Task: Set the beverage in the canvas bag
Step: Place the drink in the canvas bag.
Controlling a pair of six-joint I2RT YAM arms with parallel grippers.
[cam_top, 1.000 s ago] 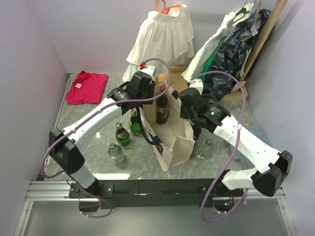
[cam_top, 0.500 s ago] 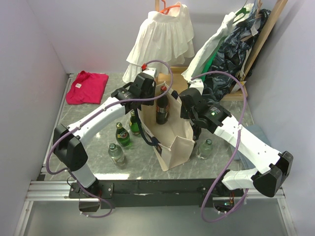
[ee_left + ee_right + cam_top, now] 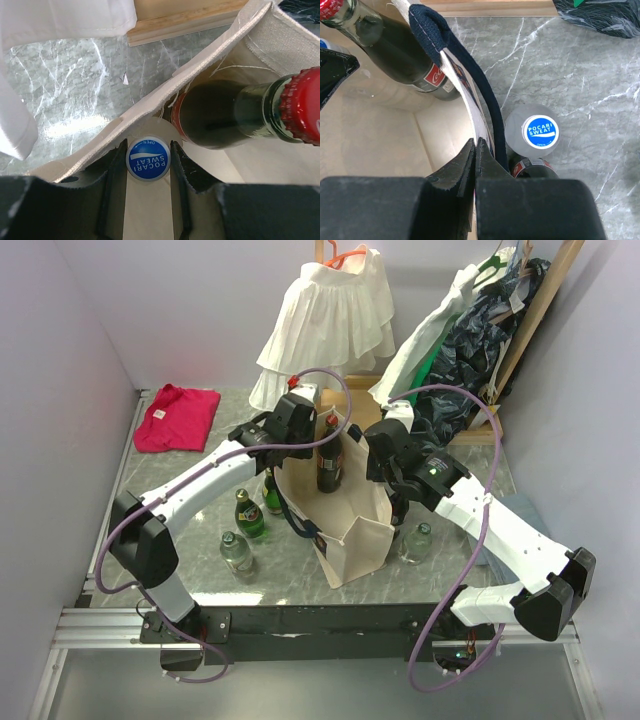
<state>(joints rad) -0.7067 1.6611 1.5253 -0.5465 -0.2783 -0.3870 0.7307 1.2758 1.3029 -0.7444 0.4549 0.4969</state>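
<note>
The cream canvas bag stands open between my arms. My left gripper reaches down inside it, shut on a Pocari Sweat bottle, the beverage, whose blue cap sits between the fingers; its body is hidden below. Beside it in the bag leans a dark cola bottle with a red cap. My right gripper is shut on the bag's near-right wall, next to the navy strap. From above, the left gripper is over the bag's far-left rim and the right gripper is at its right side.
Two green bottles and a clear one stand left of the bag. Another Pocari bottle and a cola bottle stand just right of it. A red cloth lies far left; a white garment and dark clothes hang behind.
My left gripper has moved a little down in the bag's mouth. The right arm and the bag have stayed put.
</note>
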